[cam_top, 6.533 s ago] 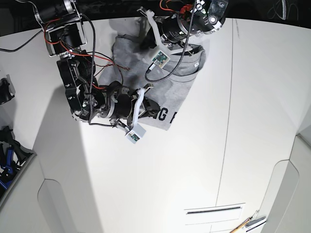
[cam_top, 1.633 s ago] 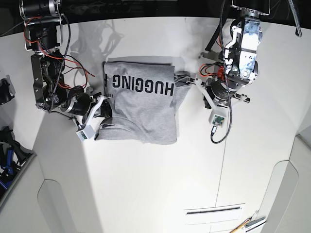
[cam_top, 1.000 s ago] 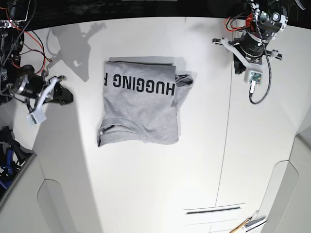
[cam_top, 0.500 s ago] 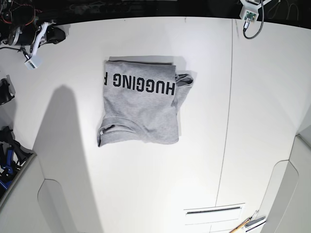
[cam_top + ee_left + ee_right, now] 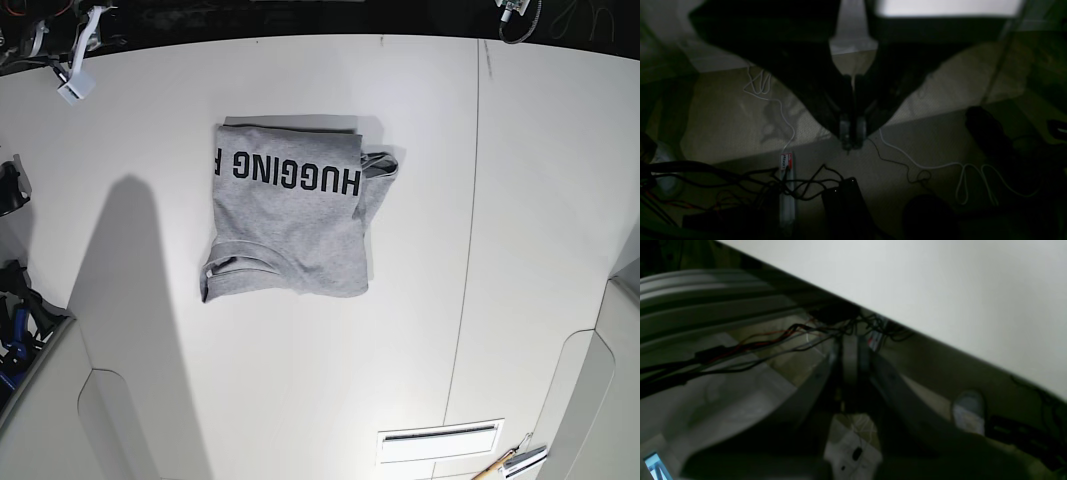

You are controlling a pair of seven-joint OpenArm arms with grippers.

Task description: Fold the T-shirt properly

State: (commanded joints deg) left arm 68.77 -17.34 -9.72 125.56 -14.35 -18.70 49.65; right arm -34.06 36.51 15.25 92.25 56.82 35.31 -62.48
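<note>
The light grey T-shirt (image 5: 290, 230) lies folded into a rough rectangle on the white table (image 5: 450, 250), left of centre. Its black lettering (image 5: 290, 175) faces up along the far edge, and a sleeve fold sticks out at its right. Both arms are drawn back off the table's far edge. My right gripper (image 5: 92, 28) shows at the top left corner, far from the shirt. In the right wrist view my right gripper (image 5: 849, 340) is shut and empty beside the table edge. In the left wrist view my left gripper (image 5: 852, 141) is shut and empty over the floor.
A seam (image 5: 470, 250) runs down the table to the right of the shirt. A slot (image 5: 438, 437) and some tools (image 5: 515, 460) lie at the near right. Dark gear (image 5: 10, 190) sits at the left edge. Cables (image 5: 923, 166) lie on the floor.
Both arms let go of the shirt and pulled back past the table's far edge, out to the corners. The folded shirt has stayed where it lay.
</note>
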